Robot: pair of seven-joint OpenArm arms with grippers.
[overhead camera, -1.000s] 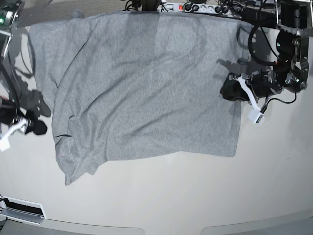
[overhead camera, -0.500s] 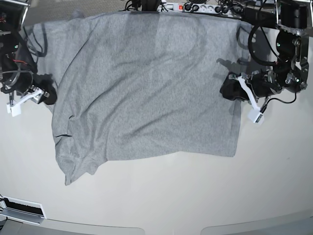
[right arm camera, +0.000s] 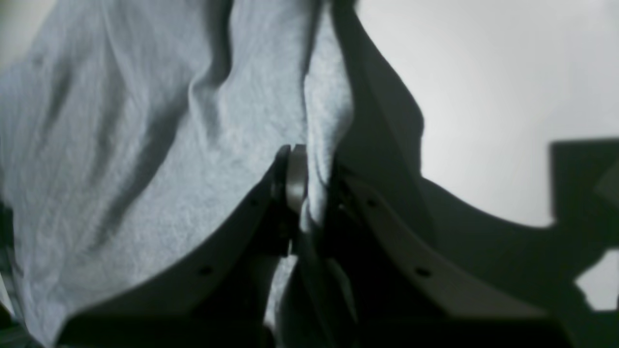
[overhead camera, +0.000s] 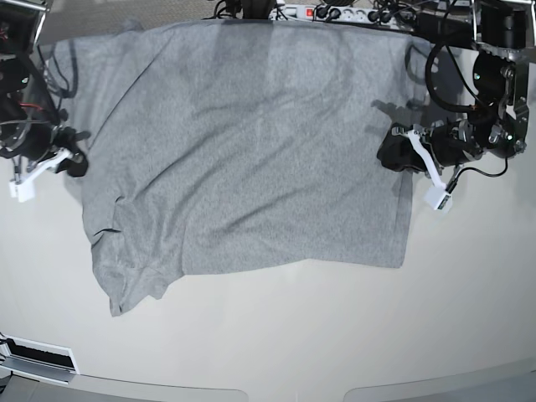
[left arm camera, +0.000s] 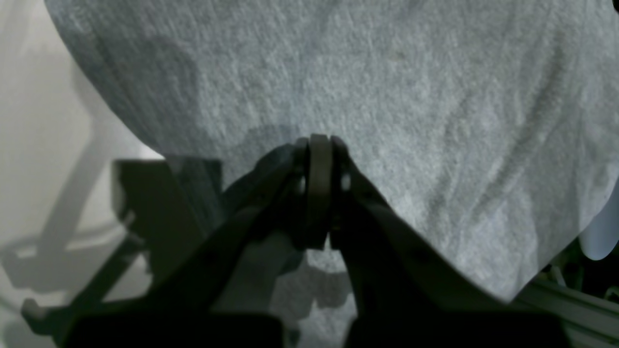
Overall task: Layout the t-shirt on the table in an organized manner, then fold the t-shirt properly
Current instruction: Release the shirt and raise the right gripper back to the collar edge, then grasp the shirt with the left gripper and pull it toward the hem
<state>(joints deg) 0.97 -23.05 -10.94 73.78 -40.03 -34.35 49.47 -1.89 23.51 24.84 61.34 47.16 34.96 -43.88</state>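
Note:
The grey t-shirt [overhead camera: 251, 151] lies spread on the white table [overhead camera: 293, 335], plain side up, with its lower left corner rumpled and folded over. My right gripper [overhead camera: 77, 161] is at the shirt's left edge. In the right wrist view that gripper [right arm camera: 313, 164] is shut on a fold of the t-shirt [right arm camera: 145, 145] that runs between its fingers. At the shirt's right edge sits my left gripper [overhead camera: 394, 155]. The left wrist view shows the left gripper [left arm camera: 319, 142] with fingertips pressed together on the t-shirt [left arm camera: 387, 72]. No lettering or collar shows.
A power strip with cables [overhead camera: 335, 12] runs along the table's back edge, just behind the shirt. A dark slotted fixture [overhead camera: 38, 360] sits at the front left corner. The table's curved front edge [overhead camera: 293, 391] runs along the bottom of the base view.
My right arm has moved from the bare table up to the shirt's left edge and shut on it. That edge has shifted slightly. The left arm has stayed put.

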